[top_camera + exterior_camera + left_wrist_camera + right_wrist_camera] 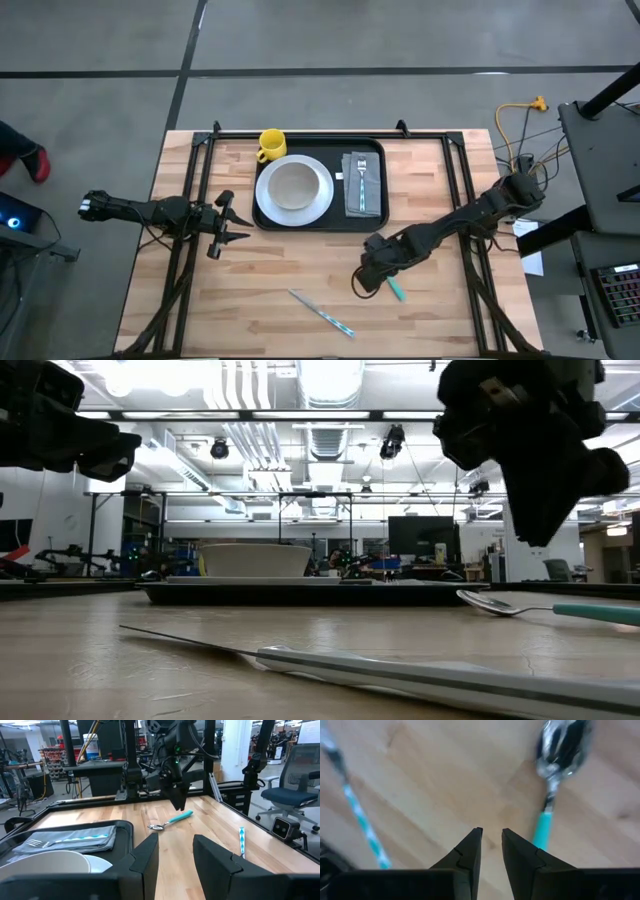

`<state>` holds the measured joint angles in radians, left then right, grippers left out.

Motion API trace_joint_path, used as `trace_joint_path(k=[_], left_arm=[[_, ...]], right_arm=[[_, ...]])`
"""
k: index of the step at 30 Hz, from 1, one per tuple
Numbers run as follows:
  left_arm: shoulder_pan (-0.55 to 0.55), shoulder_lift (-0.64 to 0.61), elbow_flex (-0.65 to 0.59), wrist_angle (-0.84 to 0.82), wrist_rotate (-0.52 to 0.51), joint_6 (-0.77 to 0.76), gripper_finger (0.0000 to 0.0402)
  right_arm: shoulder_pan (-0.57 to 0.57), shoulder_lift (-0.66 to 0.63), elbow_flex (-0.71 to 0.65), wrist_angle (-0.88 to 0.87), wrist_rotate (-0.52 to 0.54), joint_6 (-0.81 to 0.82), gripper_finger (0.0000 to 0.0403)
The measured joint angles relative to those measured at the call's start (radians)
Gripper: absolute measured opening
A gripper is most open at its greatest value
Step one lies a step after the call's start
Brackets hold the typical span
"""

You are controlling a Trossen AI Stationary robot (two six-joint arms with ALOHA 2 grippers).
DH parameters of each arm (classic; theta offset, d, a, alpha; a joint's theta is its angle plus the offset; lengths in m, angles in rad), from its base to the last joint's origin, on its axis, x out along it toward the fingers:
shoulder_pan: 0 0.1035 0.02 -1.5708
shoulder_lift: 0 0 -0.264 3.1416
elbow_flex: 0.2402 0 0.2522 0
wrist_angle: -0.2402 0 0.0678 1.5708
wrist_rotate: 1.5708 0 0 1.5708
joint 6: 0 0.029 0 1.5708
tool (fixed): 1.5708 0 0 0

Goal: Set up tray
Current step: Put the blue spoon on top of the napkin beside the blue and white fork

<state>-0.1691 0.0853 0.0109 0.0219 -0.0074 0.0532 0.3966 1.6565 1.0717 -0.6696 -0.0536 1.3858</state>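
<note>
High view: the tray [372, 219] lies at the far middle of the desk [280, 270], already holding plate [322, 205], bowl [294, 184], mug [271, 145] and fork [361, 178] on a napkin [372, 195]. The spoon [395, 290] and knife [322, 313] are still out on the desk, so the step in hand looks like fetching the spoon. The right end effector [374, 277], well short of the tray, hovers over the spoon with fingers narrowly parted and grasping nothing; next it must settle astride the handle and clench, while the left end effector [240, 220] waits released beside the tray's left edge.

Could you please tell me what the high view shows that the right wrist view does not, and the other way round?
Only the high view shows the black tray holding the white plate with its bowl, the yellow mug, the folded napkin with a fork, and the left gripper beside the tray. Only the right wrist view shows the right gripper with its fingers slightly apart and empty above the wood. Both show the teal-handled spoon and the striped-handled knife on the table.
</note>
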Motion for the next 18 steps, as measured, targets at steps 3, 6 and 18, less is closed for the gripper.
trace_joint_path(k=[3,6,18], left_arm=[[0.0,0.0,0.0,0.0,0.0,0.0,0.0102],[0.0,0.0,0.0,0.0,0.0,0.0,0.0102],[0.0,0.0,0.0,0.0,0.0,0.0,0.0102]], right_arm=[[0.005,-0.02,-0.041,0.022,-0.029,0.002,0.0073],[0.007,-0.022,-0.066,0.024,-0.032,0.012,0.0078],[0.007,-0.02,-0.083,0.027,-0.025,-0.006,0.0072]])
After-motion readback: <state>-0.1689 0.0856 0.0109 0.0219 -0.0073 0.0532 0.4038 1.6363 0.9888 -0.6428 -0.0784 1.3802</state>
